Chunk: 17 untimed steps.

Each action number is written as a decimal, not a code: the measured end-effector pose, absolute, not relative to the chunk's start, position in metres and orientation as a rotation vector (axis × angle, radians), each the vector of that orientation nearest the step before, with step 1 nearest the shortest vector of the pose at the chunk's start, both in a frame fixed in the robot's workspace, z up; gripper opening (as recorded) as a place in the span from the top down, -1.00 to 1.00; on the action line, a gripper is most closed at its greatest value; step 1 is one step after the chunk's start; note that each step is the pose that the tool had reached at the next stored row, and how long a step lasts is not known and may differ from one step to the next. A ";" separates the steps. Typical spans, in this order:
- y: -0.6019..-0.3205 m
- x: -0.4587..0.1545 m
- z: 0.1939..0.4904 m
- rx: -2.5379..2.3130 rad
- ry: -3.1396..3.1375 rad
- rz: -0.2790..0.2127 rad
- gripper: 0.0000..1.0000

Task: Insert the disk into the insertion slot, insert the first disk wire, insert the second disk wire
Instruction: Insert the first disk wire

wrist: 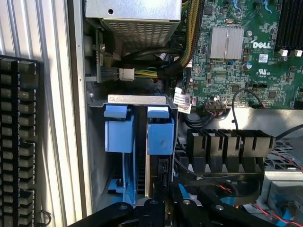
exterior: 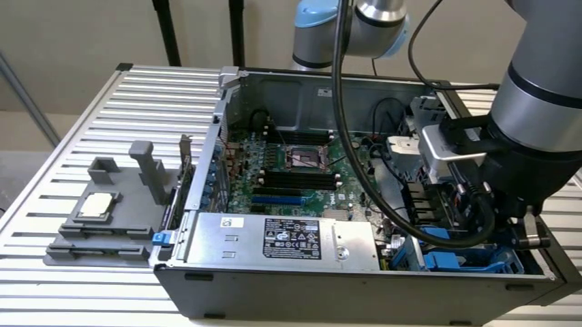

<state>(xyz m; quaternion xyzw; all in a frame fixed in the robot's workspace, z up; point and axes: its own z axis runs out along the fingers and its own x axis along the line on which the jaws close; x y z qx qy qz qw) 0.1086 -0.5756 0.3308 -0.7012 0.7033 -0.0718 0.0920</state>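
Closed tight, the robot arm's claw (wrist: 163, 203) hangs over the grey drive cage at the exterior view's right end of an open computer case (exterior: 364, 286) on the slatted bench (exterior: 91, 300). The disk (wrist: 160, 137), in its blue carrier, sits in the insertion slot (wrist: 137, 99), just beside the claw; whether the claw grips anything cannot be told.

The arm (exterior: 544, 82) comes down steeply from above the computer case (exterior: 364, 286), its silver-grey forearm over the case's near corner at the exterior view's right. A blue-capped joint (exterior: 350, 27) of the same arm sits behind the case's far wall. The black wrist (exterior: 523, 174) hangs at the case's open top, just inside its side wall. The gripper (wrist: 163, 205) points down into the case, its black fingers (wrist: 189, 208) drawn together.
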 end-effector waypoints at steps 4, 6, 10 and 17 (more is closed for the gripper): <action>-0.576 0.108 0.330 -2.082 2.089 -0.213 0.65; -0.576 0.108 0.330 -2.082 2.088 -0.213 0.65; -0.576 0.108 0.335 -2.082 2.088 -0.213 0.62; -0.576 0.108 0.367 -2.083 2.089 -0.213 0.49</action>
